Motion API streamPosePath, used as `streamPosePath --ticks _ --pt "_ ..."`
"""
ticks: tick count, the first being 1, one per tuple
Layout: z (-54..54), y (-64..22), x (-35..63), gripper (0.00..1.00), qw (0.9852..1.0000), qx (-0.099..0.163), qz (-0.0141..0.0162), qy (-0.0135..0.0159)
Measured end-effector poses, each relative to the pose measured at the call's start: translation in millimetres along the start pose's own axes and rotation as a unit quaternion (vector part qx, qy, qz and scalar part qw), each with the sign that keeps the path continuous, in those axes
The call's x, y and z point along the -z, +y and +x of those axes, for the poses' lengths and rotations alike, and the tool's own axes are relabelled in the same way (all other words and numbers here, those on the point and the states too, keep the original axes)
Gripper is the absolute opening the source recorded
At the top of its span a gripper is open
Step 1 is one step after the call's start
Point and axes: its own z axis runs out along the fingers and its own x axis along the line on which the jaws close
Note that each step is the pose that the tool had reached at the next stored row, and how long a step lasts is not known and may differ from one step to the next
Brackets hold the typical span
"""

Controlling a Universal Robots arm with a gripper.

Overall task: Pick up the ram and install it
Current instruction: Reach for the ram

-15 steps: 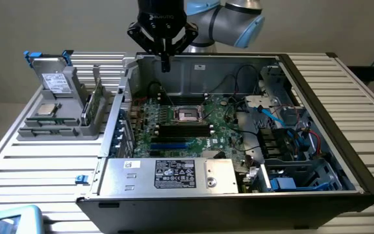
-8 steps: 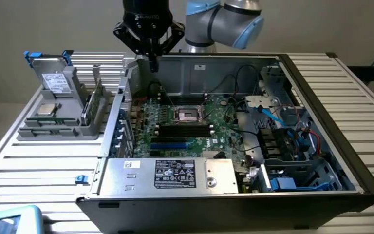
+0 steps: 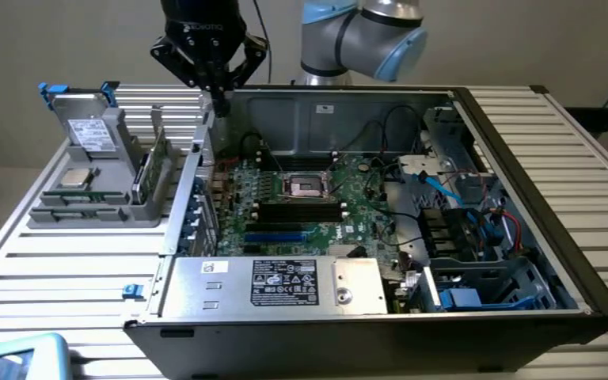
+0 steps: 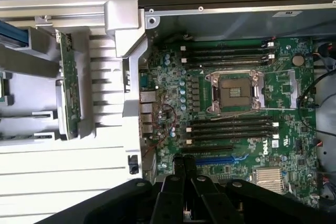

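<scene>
The ram [image 3: 146, 172] is a slim green board stick standing on edge in a grey holder [image 3: 98, 202] on the slatted table, at the exterior view's left of the open computer case. The wrist view shows the ram [image 4: 68, 85] in the same holder [image 4: 31, 98], beside the case wall. My black gripper [image 3: 218, 96] hangs above the case's back corner nearest the holder, higher than the ram and apart from it. Its fingers [image 4: 178, 163] are shut together with nothing between them. Black memory slots [image 4: 231, 128] lie on the green motherboard [image 4: 173, 129] beside the processor socket [image 4: 233, 92].
A grey drive box with blue tabs [image 3: 88, 127] and a square silver processor chip [image 3: 75, 177] share the holder. The case holds a power supply [image 3: 272, 281], cables [image 3: 442, 190] and a drive cage [image 3: 494, 285]. A blue object [image 3: 13, 356] lies at the near table corner.
</scene>
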Motion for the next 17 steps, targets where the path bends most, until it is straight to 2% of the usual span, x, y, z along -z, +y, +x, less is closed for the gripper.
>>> streamPosePath --ticks 17 --pt "77.0 -5.4 1.9 0.11 1.0 0.0 0.0 0.0"
